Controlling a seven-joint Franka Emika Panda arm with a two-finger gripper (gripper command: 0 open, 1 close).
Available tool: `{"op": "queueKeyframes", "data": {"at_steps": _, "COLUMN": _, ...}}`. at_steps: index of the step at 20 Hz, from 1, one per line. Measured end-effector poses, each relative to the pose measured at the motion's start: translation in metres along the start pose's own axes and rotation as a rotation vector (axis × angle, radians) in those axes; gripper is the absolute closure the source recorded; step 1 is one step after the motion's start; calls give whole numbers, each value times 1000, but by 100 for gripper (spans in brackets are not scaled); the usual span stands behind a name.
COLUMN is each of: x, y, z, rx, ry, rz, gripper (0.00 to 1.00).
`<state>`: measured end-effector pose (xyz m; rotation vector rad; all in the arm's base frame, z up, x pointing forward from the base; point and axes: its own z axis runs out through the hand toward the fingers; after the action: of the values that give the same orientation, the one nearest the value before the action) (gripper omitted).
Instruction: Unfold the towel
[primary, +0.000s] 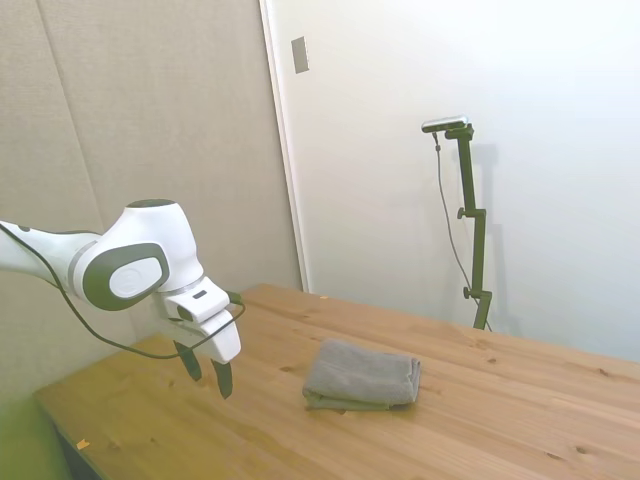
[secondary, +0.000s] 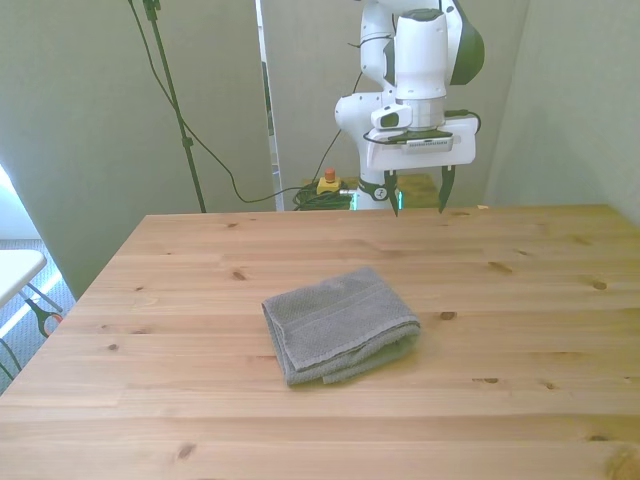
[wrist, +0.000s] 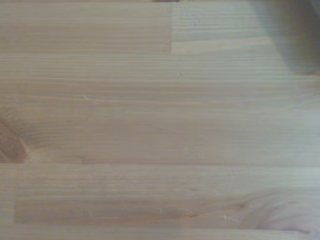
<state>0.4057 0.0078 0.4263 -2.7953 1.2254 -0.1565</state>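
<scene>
One grey towel (secondary: 340, 323), folded, lying mid-table (secondary: 520, 300); one gripper (secondary: 418, 196) above the table's far edge, well apart from towel; fingers spread wide, holding nothing. Mostly bare wood in wrist view, a bit of towel in the top right corner.

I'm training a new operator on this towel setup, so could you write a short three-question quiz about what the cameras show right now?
1. True or false: the gripper is already holding the towel.
2. Multiple choice: the towel is A) spread out flat, B) folded in layers, C) hanging off the table edge.
3. Short answer: what does the wrist view show?

Key
1. False. The jaws are open and empty, hanging above the table's far edge in the front view, clear of the towel.
2. B. Stacked layers show along the towel's edges.
3. Mostly bare wood; a bit of towel in the top right corner.
</scene>
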Motion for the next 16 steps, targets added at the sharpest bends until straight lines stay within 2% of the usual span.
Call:
{"op": "queueKeyframes", "data": {"at_steps": 3, "x": 4, "y": 2, "z": 0, "rx": -1, "ry": 3, "rz": -2, "gripper": 0}}
{"op": "queueKeyframes", "data": {"at_steps": 6, "x": 38, "y": 18, "z": -16, "rx": 4, "ry": 43, "rz": 27, "gripper": 0}}
{"op": "queueKeyframes", "data": {"at_steps": 10, "x": 118, "y": 65, "z": -43, "rx": 27, "ry": 74, "rz": 115, "gripper": 0}}
{"op": "queueKeyframes", "data": {"at_steps": 13, "x": 186, "y": 108, "z": -48, "rx": 37, "ry": 85, "rz": 194, "gripper": 0}}
{"op": "queueKeyframes", "data": {"at_steps": 16, "x": 249, "y": 147, "z": -42, "rx": 122, "ry": 18, "rz": 264, "gripper": 0}}
